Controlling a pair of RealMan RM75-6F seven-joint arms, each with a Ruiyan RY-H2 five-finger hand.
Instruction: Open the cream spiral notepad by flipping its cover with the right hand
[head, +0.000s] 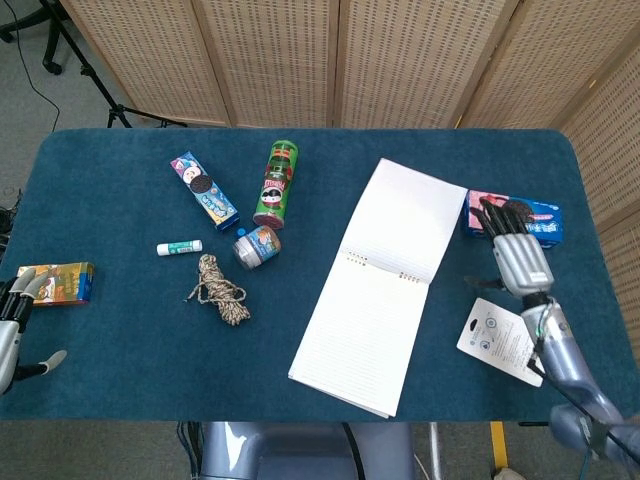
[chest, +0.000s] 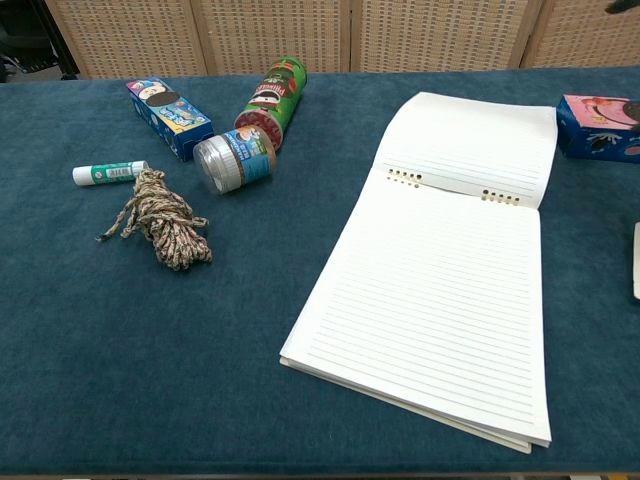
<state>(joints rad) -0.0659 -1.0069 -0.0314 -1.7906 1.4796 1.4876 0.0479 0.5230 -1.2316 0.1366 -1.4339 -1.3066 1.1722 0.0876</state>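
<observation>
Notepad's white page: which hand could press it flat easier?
Probably the right hand: it hovers open just beside the cream spiral notepad. The left hand is at the table's far left edge.
</observation>
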